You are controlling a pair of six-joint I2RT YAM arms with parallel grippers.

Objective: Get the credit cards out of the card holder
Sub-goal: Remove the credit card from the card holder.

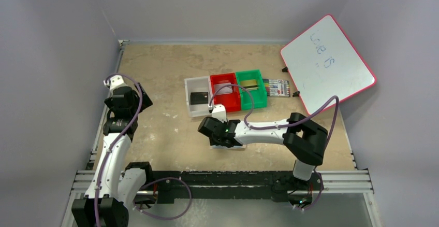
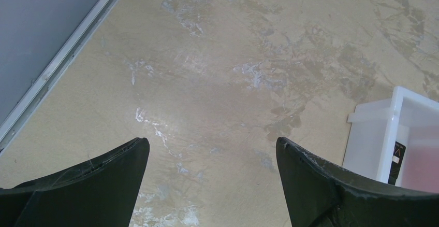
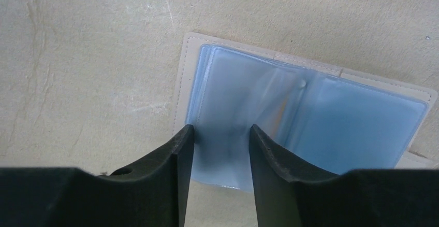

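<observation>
**Card holder** (image 3: 310,108): open flat toward the tabletop's near edge, midway along it; cards cannot be made out. Right gripper (image 3: 220,133), jaws narrowly spread, straddles 1 of 2 blue pockets (image 3: 233,87). Best pinch cards only, not sleeve. Left gripper (image 2: 212,152), jaws spread wide, hangs near the left edge.

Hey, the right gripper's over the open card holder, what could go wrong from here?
The right gripper straddles a thin blue sleeve, so closing may pinch only plastic. The card holder lies loose and may lift with it; the left gripper hangs open, far off.
</observation>
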